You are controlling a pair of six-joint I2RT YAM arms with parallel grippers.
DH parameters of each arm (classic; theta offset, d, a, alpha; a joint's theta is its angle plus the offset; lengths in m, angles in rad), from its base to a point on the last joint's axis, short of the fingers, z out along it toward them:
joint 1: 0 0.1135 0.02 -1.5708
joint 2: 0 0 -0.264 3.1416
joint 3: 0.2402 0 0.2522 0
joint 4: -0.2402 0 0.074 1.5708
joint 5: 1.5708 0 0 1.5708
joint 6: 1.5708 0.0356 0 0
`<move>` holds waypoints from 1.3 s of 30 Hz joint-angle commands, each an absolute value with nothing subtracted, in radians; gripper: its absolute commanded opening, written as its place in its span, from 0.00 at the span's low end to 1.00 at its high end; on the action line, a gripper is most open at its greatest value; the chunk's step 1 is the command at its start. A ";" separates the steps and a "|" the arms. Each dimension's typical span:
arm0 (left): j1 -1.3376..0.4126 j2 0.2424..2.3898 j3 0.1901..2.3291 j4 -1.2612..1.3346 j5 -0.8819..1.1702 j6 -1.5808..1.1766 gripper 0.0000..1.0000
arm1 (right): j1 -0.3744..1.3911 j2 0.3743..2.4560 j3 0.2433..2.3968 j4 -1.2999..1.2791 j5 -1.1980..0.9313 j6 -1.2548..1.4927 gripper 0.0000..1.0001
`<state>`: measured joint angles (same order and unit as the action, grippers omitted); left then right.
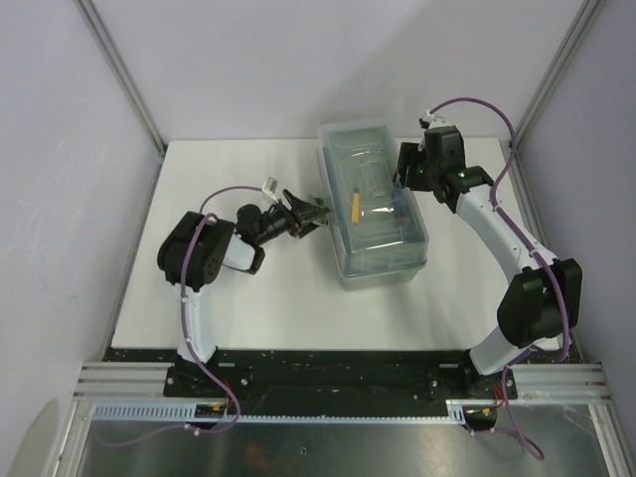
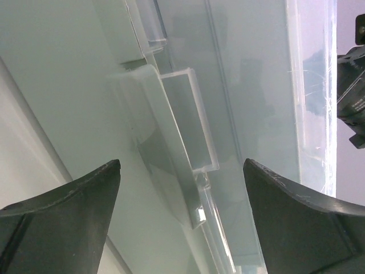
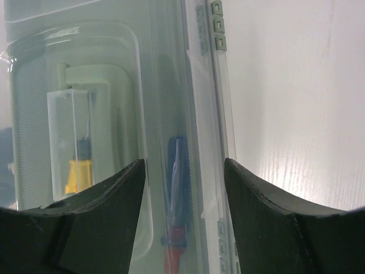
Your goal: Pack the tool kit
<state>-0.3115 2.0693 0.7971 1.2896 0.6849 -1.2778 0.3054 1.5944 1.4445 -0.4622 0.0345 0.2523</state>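
Observation:
The grey-green toolbox (image 1: 373,204) stands mid-table with its translucent lid down. Through the lid I see a yellow-handled tool (image 1: 355,205), also in the right wrist view (image 3: 77,174), and a blue and red tool (image 3: 178,188) by the right rim. My left gripper (image 1: 316,212) is open and empty at the box's left side. In its wrist view (image 2: 182,165) a clear latch (image 2: 182,125) lies between the fingers, untouched. My right gripper (image 1: 405,174) is open and empty over the lid's right edge (image 3: 182,165). The hammer is not discernible.
The white table (image 1: 248,298) ends at grey walls left, right and behind. The moulded handle (image 3: 108,85) shows under the lid. My right arm's wrist (image 2: 351,85) shows beyond the box in the left wrist view. Both arm bases sit at the near edge.

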 commanded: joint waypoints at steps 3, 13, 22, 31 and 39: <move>-0.321 2.078 0.796 1.496 0.685 -1.225 0.99 | 0.323 1.675 1.431 -0.573 0.000 0.219 0.63; -0.313 2.111 0.817 1.635 0.628 -1.325 0.79 | 0.324 1.671 1.437 -0.586 0.000 0.209 0.63; -0.269 2.052 0.775 1.667 0.632 -1.291 0.96 | 0.324 1.673 1.440 -0.590 0.000 0.206 0.63; -0.198 2.012 0.676 1.664 0.611 -1.263 0.99 | 0.367 1.567 1.491 -0.527 0.244 0.174 0.68; -0.163 2.002 0.637 1.606 0.549 -1.284 0.88 | 0.470 1.506 1.570 -0.437 0.428 0.063 0.86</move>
<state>-0.1871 2.0518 0.6651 1.3186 0.6067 -1.3010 0.4198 1.5646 1.4818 -0.4904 0.3077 0.1379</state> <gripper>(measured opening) 0.913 0.846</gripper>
